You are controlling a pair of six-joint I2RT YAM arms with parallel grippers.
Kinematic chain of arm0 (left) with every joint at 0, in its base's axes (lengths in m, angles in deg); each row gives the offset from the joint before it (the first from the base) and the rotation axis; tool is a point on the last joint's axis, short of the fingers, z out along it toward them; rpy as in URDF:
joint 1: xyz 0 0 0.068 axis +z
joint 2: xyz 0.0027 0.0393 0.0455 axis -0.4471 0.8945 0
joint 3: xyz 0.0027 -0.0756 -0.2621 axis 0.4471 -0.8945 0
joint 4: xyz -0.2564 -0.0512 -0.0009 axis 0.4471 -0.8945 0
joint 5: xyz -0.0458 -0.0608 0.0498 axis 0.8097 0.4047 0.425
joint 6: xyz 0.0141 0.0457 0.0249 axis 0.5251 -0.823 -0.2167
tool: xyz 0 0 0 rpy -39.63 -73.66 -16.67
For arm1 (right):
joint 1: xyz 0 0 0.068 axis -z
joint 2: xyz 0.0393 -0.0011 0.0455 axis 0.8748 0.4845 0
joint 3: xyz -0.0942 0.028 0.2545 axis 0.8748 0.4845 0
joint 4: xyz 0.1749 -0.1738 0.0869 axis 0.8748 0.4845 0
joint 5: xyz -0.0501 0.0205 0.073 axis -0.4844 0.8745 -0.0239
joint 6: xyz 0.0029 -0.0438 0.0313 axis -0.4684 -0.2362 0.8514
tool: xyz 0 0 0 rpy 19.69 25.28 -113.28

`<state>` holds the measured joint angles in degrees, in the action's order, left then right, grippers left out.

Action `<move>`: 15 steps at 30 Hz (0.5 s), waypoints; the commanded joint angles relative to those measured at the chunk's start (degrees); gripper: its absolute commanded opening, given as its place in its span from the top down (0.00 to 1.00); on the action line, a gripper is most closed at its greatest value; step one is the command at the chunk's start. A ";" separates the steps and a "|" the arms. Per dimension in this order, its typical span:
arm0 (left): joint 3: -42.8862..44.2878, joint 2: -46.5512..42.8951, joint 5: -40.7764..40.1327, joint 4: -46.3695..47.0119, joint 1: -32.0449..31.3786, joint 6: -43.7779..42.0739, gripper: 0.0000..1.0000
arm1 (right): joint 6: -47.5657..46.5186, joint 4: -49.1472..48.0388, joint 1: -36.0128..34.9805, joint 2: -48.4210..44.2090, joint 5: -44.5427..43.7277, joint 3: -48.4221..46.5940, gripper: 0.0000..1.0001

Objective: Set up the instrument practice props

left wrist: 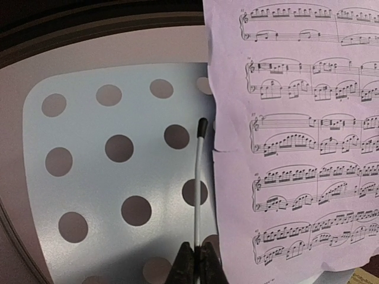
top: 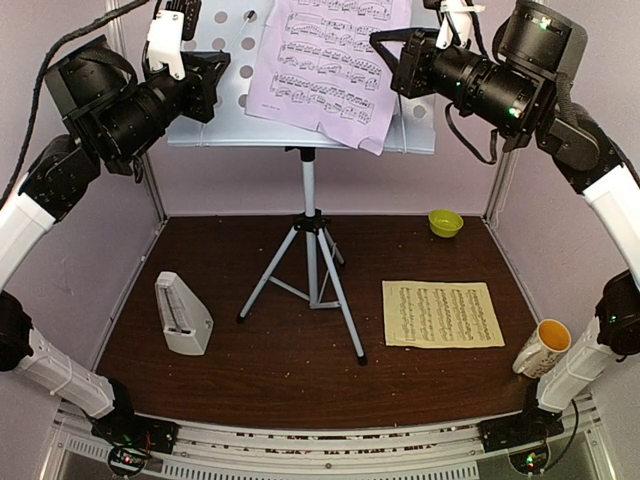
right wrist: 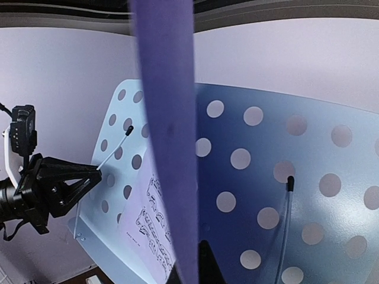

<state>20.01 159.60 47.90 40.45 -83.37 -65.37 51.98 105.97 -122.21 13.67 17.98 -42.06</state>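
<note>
The grey perforated music-stand desk (top: 215,125) stands high on its silver tripod (top: 310,260). A lilac sheet-music page (top: 325,65) leans tilted on the desk. My left gripper (left wrist: 196,245) is shut on the desk's thin silver page-holder wire (left wrist: 199,171), just left of the lilac page (left wrist: 296,148). My right gripper (right wrist: 195,260) is shut on the lilac page's right edge (right wrist: 163,89), which bends toward the camera. The pale yellow page (top: 442,313) lies flat on the table at the right. The light grey pyramid metronome (top: 182,315) stands at the left.
A small green bowl (top: 445,222) sits at the back right. A mug with an orange inside (top: 545,347) lies near the right arm's base. A second page-holder wire (right wrist: 286,213) rests against the desk's right half. Pale walls close in the table.
</note>
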 commanded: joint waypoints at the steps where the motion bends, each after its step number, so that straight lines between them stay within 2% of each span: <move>1: -0.01 -1.84 2.37 8.19 0.39 -1.16 1.00 | -4.89 -3.52 0.57 1.75 4.76 -2.13 1.00; 9: -0.68 -2.80 3.57 8.49 0.39 -0.92 1.00 | -12.08 -6.22 1.95 5.76 10.44 -4.50 1.00; 15: -2.59 -4.10 4.40 10.62 0.39 -0.71 1.00 | -12.15 -9.08 2.95 8.45 14.92 -6.72 1.00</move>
<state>17.89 158.29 50.50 42.62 -83.26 -65.70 41.23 100.99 -120.11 21.19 27.97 -46.56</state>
